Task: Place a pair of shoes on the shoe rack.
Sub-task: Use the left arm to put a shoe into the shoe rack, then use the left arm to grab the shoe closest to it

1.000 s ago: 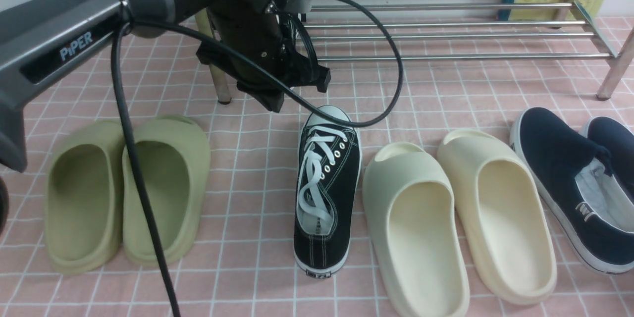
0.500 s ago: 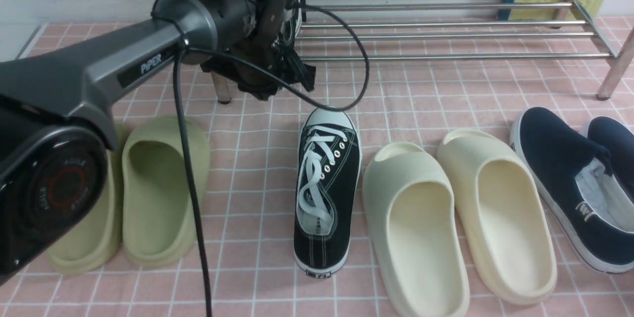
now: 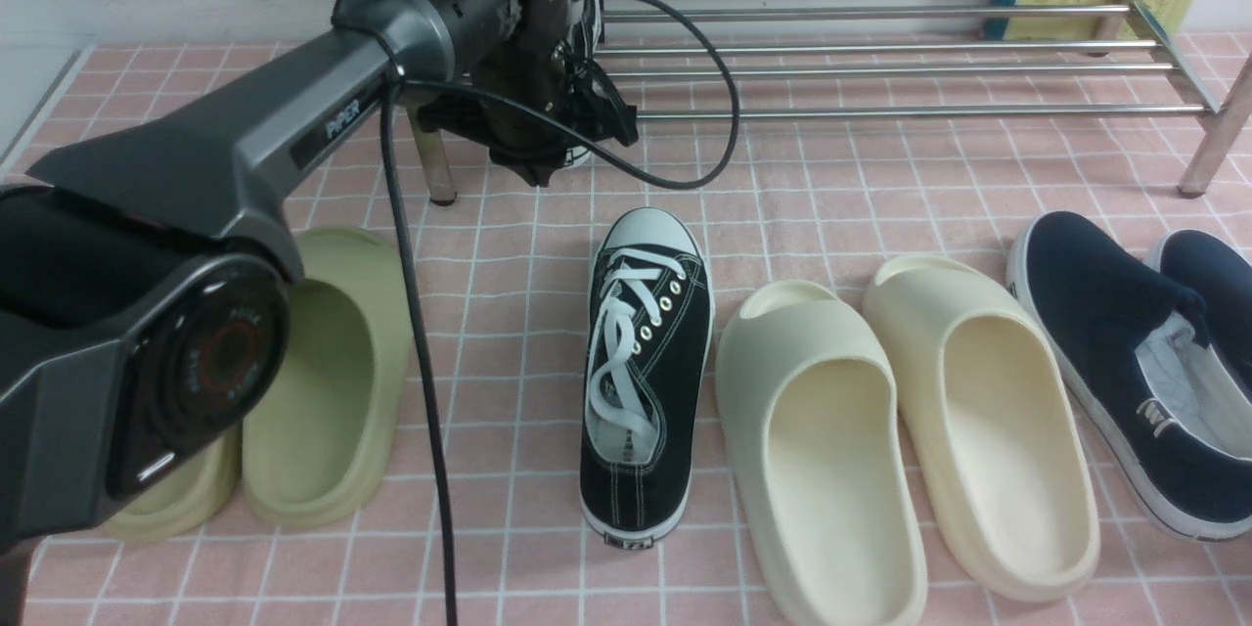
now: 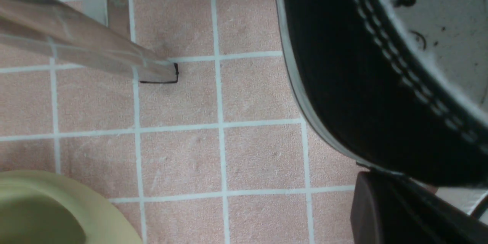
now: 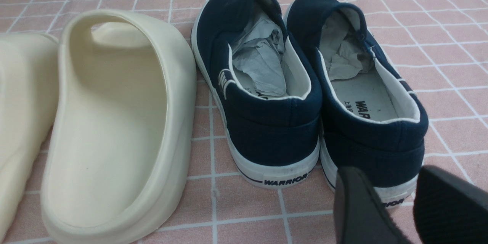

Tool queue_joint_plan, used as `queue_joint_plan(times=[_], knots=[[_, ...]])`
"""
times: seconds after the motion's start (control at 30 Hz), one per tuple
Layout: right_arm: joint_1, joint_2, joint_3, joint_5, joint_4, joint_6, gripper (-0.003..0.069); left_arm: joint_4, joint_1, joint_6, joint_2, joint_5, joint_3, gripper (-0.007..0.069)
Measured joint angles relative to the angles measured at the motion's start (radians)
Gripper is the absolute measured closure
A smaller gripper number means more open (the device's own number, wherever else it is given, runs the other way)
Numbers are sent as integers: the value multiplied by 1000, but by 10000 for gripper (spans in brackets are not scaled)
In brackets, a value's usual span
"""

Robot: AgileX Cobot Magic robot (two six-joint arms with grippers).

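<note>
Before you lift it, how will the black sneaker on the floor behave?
The black sneaker is low-cut canvas, so probably light, and its thin collar may fold when pinched. Its flat rubber sole likely resists sliding.

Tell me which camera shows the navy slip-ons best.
The right wrist view: both navy slip-ons sit whole in frame, heels toward the camera, with crumpled paper inside. The front view has them at its right edge, with the outer one cut off. The left wrist view shows nothing of them.
</note>
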Motion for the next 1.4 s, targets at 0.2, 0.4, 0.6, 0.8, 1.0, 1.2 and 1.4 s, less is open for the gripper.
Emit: queue_joint_plan(times=[0.2, 0.4, 0.6, 0.8, 1.0, 1.2, 1.4], knots=[[0, 0, 0, 0, 0, 0, 419, 27, -2, 81, -64, 85, -2, 459], [0, 0, 0, 0, 0, 0, 419, 35, -61, 141, -192, 224, -10, 221], [0, 0, 0, 0, 0, 0, 419, 10, -161, 144, -375, 240, 168, 74], [0, 0, 0, 0, 0, 0, 419, -71, -180, 107, -527, 220, 503, 66], [0, 0, 0, 0, 0, 0, 419, -171, -180, 100, -556, 58, 727, 66], [0, 0, 0, 0, 0, 0, 419, -202, -180, 95, -497, -95, 794, 71], [0, 0, 0, 0, 0, 0, 419, -223, -180, 72, -419, -190, 794, 147]])
